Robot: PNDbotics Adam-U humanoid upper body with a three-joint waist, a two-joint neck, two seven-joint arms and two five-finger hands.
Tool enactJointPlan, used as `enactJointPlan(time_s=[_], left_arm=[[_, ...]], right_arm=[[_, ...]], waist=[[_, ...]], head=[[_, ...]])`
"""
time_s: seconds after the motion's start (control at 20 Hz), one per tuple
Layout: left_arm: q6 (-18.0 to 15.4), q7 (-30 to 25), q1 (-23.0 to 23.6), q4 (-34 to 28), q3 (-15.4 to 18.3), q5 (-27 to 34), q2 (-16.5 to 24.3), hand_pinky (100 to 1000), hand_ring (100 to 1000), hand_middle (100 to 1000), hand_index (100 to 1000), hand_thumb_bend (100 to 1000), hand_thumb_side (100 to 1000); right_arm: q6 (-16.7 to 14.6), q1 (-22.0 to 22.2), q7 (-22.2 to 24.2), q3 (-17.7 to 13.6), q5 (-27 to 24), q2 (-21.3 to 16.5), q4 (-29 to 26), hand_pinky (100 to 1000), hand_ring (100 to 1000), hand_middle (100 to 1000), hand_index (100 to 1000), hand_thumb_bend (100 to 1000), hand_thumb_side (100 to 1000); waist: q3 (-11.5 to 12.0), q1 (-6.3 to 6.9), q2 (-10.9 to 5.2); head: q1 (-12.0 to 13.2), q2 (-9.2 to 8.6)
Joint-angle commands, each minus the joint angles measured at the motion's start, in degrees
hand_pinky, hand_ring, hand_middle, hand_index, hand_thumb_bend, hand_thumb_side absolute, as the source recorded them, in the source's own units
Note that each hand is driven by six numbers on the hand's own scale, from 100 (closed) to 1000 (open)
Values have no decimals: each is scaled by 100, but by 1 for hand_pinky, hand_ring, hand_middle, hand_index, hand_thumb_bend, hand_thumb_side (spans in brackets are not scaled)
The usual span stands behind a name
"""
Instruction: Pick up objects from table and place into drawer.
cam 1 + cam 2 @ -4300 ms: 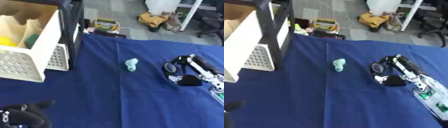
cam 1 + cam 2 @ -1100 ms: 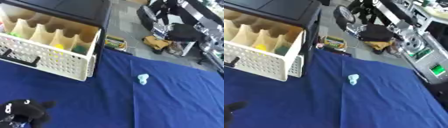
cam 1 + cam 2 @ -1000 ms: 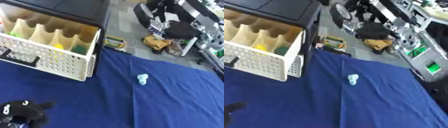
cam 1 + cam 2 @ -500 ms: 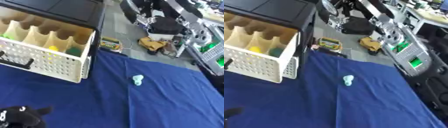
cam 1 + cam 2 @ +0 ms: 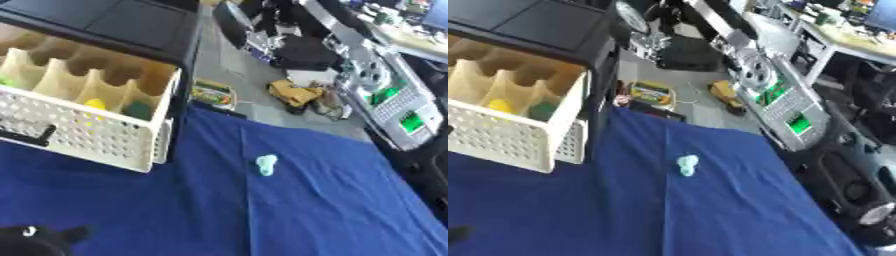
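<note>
A small pale green object (image 5: 266, 164) lies alone on the blue tablecloth (image 5: 332, 210), near the middle. At the left stands the pulled-out white perforated drawer (image 5: 96, 142) with cardboard dividers; a yellow thing (image 5: 94, 104) and a green thing (image 5: 136, 110) sit in its compartments. My right arm (image 5: 785, 110) is raised high, reaching from the lower right up over the far edge; its hand (image 5: 642, 31) is blurred against the clutter. My left hand (image 5: 35, 242) shows as a dark shape at the bottom left corner, well away from the green object.
The drawer comes out of a black cabinet (image 5: 105, 20) at the upper left. Beyond the table's far edge lies the floor with a small colourful box (image 5: 211, 93) and a yellow-brown heap (image 5: 296, 93). A desk with gear (image 5: 850, 30) stands at the upper right.
The camera has tilted, so the whole picture shifted. My right arm, which lay on the table at the right, has risen high over the far edge. The green object stays in place.
</note>
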Motion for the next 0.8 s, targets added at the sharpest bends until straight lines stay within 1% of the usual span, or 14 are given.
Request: enactJointPlan(time_s=[0.05, 0.45, 0.5, 0.55, 0.8], left_arm=[[31, -20, -58, -82, -25, -16, -45, 991, 437, 625, 766, 148, 916], [94, -89, -84, -82, -72, -28, -120, 996, 436, 625, 765, 154, 930], [104, -96, -81, -82, -78, -38, -133, 997, 436, 625, 765, 156, 932], [117, -105, -78, -82, -87, -47, -146, 998, 435, 625, 765, 156, 935], [161, -165, -72, -82, -132, -72, -193, 1000, 435, 625, 765, 159, 940]], right_arm=[[6, -139, 76, 16, 152, -44, 70, 686, 741, 242, 603, 402, 558], [9, -313, 238, 165, 425, 144, 318, 685, 740, 240, 601, 400, 552], [4, -326, 256, 188, 466, 169, 344, 684, 740, 239, 601, 438, 530], [-3, -344, 274, 210, 492, 195, 366, 684, 740, 239, 601, 400, 552], [-18, -438, 322, 310, 679, 283, 431, 682, 737, 239, 599, 392, 555]], waist=[[8, 59, -140], [106, 59, -94], [123, 59, -90], [139, 59, -87], [199, 59, -84]], head=[[-40, -95], [-129, -138], [-149, -141], [-163, -143], [-215, -149]])
